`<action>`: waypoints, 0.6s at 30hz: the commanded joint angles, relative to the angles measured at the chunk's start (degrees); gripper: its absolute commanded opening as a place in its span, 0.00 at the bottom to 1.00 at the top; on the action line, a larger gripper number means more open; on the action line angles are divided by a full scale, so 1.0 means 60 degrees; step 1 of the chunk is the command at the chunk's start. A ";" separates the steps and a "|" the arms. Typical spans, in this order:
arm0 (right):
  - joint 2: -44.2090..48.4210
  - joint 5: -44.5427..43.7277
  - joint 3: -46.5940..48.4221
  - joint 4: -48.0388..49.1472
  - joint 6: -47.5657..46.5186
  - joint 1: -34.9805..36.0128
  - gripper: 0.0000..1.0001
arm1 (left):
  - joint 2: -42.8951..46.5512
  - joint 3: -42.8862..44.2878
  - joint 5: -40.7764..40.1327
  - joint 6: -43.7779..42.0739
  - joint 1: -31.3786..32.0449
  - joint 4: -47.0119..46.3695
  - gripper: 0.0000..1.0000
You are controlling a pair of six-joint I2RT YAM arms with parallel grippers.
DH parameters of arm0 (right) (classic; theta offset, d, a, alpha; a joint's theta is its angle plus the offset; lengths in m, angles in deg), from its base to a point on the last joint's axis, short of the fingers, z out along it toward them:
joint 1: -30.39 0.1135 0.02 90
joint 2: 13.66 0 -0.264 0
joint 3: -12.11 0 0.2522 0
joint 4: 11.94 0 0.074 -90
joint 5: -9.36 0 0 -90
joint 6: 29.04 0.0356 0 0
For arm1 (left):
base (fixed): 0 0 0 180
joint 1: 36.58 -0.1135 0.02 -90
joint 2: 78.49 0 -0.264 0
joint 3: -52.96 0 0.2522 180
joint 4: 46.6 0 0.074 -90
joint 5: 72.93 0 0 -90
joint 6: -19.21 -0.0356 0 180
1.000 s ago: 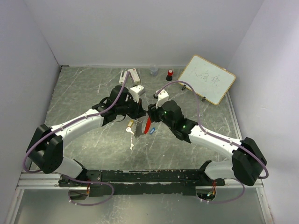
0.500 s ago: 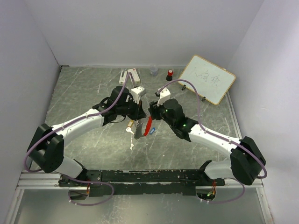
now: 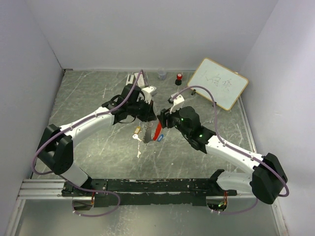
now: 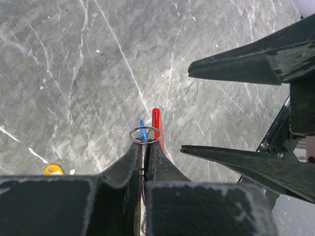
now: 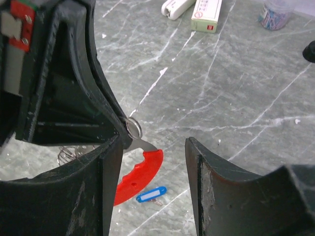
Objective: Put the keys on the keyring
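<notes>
1. Keyring point(image 4: 145, 134): its thin wire loop is pinched between the fingertips of the left claw point(image 4: 145, 147), which is clenched on it, above the middle of the bench point(image 3: 88, 98).
2. The loop sticks out past the tips and shows as a flat oval in the left wrist view.
3. The red tag point(image 5: 139, 176) hangs from the loop on a short metal strip. Its long axis slopes down towards the bench, and in the top view it runs roughly far-to-near, slightly tilted.
4. The blue tab point(image 5: 151, 193) sits just beside the tag's low end; I cannot tell whether it touches the bench.
5. The right claw point(image 5: 152, 147) is released, jaws well apart and grasping nothing. The loop is close beside one finger.
6. The brass-yellow key point(image 3: 137, 130) and the pale key point(image 3: 135, 138) lie on the bench just left of the tag, off the loop.
</notes>
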 commanded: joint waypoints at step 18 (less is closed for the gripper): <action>-0.0366 0.0239 -0.0306 -0.0013 0.0163 -0.0021 0.54 | 0.0088 0.0731 0.0763 -0.0113 0.0024 0.1074 0.07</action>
